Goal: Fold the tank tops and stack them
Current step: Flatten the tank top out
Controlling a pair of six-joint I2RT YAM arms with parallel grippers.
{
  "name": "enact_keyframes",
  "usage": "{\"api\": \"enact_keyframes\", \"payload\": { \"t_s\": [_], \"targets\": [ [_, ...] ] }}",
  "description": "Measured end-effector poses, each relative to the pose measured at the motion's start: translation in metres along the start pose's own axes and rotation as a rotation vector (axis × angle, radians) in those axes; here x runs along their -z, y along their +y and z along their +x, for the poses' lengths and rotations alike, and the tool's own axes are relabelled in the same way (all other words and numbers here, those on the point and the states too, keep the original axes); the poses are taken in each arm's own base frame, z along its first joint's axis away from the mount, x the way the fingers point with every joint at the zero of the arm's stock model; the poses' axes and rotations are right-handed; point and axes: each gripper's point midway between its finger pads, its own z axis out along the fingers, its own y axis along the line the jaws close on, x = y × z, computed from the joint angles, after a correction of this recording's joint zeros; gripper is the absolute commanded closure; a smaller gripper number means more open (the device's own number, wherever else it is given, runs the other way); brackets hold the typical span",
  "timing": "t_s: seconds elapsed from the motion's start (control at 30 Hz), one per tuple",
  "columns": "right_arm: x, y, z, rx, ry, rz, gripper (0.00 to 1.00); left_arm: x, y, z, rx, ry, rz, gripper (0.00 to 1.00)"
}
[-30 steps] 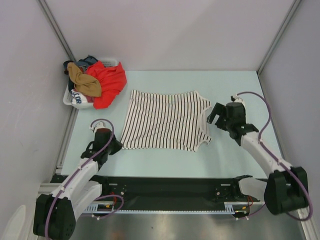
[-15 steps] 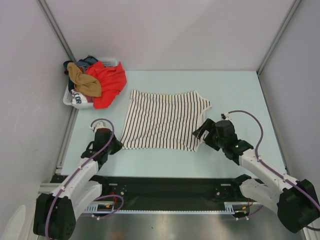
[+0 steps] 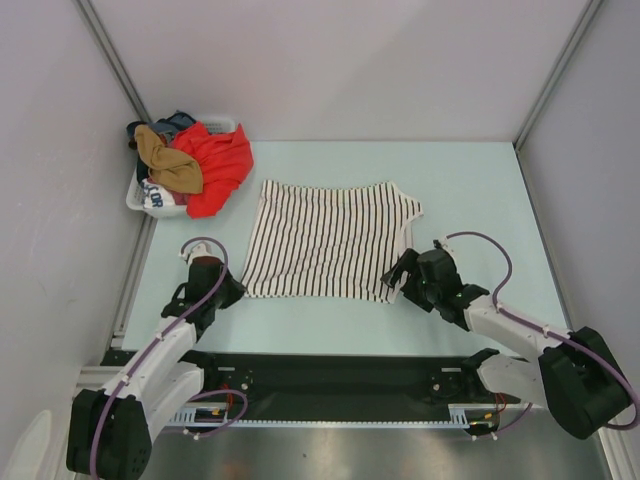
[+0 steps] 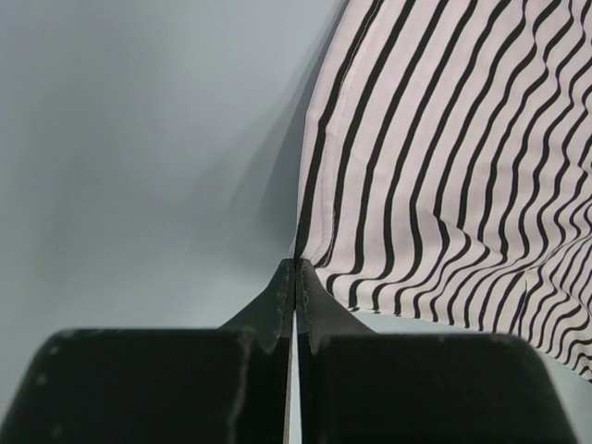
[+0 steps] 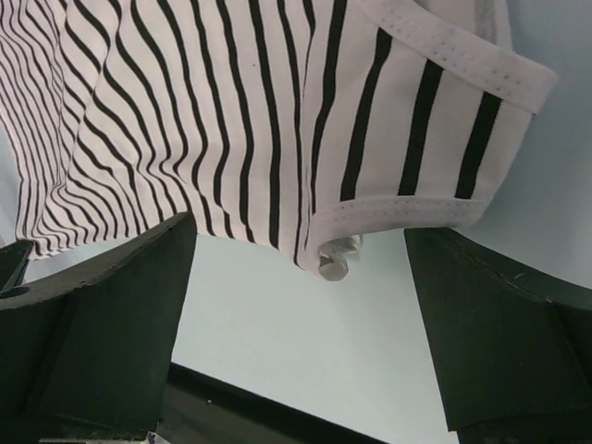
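- Pale blue-green desk (image 3: pixel 480 190), smooth and matte, boxed in by plain grey walls; near edge hidden behind a black bar with the arm bases on it.
- Striped tank top (image 3: pixel 325 240), soft white cloth with thin black stripes, spread flat and sideways at the middle of the desk. Hem towards the left, straps and neckline towards the right, gentle ripples along the near edge.
- Right arm (image 3: pixel 510 325), white links with black joints and a looping purple cable, stretched low over the desk towards the near-right strap.
- Left arm (image 3: pixel 165 345), same build, reaching to the near-left corner of the hem.
- White plastic basket (image 3: pixel 137 197) at the far-left corner of the desk, mostly buried under a heap of clothes, only part of the rim showing.
- Red garment (image 3: pixel 215 165), crumpled, spilling over the basket's right side onto the desk, close to the striped hem.
- Tan-brown top (image 3: pixel 170 160), bunched on the heap, outline impossible to make out; a white piece with lettering too small to read below it.
- Right fingers (image 5: pixel 102 314), black and blocky, spread wide, with the strap's stitched white edging and a small curl of trim in the gap between them.
- Left fingers (image 4: pixel 277 305), black wedges pressed together, pinching the corner of the striped hem at their very tips, the cloth edge rising away from them above a soft shadow.
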Motion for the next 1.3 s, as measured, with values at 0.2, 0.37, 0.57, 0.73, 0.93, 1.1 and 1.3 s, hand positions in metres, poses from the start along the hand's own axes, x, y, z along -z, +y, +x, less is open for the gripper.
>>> {"api": "enact_keyframes", "payload": {
  "t_s": [0.2,0.37,0.57,0.73,0.93,1.1,1.3],
  "targets": [
    [-0.012,0.009,0.001,-0.019,-0.012,-0.038,0.0,0.0,0.0,0.0,-0.001,0.0,0.0,1.0],
    [-0.025,0.022,-0.007,-0.058,-0.052,-0.092,0.0,0.0,0.0,0.0,-0.001,-0.001,0.0,1.0],
    [-0.033,0.021,-0.026,-0.122,-0.144,-0.109,0.0,0.0,0.001,-0.001,0.003,-0.003,-0.002,1.0],
    [-0.036,-0.003,-0.066,-0.223,-0.257,-0.08,0.0,0.0,0.007,-0.007,0.029,-0.021,-0.023,1.0],
    [-0.023,-0.054,-0.114,-0.306,-0.404,0.035,0.0,0.003,0.012,-0.018,0.056,-0.065,-0.023,1.0],
    [-0.01,-0.078,-0.122,-0.282,-0.44,0.138,0.09,0.002,0.014,-0.014,0.053,-0.057,-0.025,1.0],
    [-0.002,-0.076,-0.114,-0.264,-0.412,0.126,0.13,0.002,0.015,-0.012,0.046,-0.051,-0.025,1.0]
  ]
}}
